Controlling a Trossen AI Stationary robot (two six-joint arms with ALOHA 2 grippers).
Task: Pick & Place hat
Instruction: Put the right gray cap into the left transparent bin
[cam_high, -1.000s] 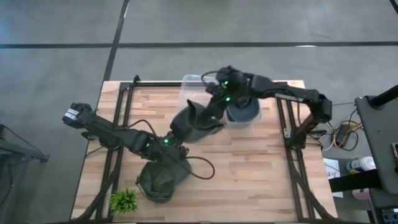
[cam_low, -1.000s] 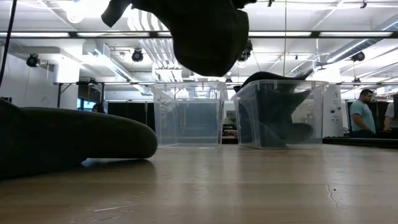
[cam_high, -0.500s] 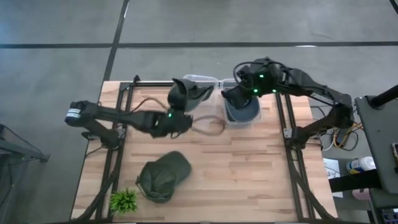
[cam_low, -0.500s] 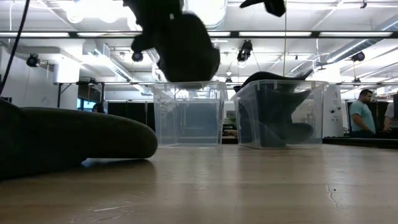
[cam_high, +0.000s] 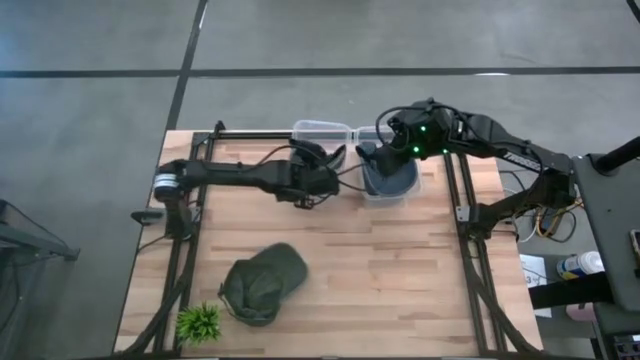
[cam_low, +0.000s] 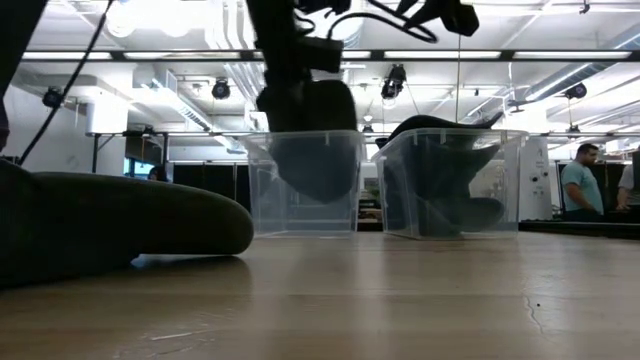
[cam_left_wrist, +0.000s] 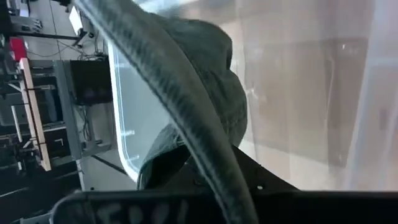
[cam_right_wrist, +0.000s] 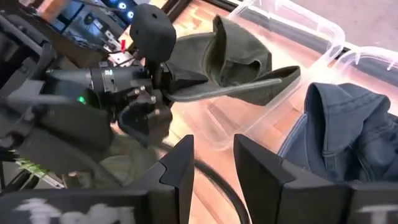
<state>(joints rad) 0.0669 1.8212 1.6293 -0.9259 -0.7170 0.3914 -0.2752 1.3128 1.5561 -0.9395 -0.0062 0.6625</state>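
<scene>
So from above, the left gripper (cam_high: 322, 172) is clamping an olive hat (cam_high: 318, 157) over the left clear bin (cam_high: 308, 128), brim pointing toward the right gripper (cam_high: 372, 155). Low view: it's hanging crown-down, dipping inside. Right wrist view: right fingers (cam_right_wrist: 180, 168) are sitting apart over the blue hat (cam_right_wrist: 348, 134).

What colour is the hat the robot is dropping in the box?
Dark olive green. The hat shows best in the right wrist view.
</scene>
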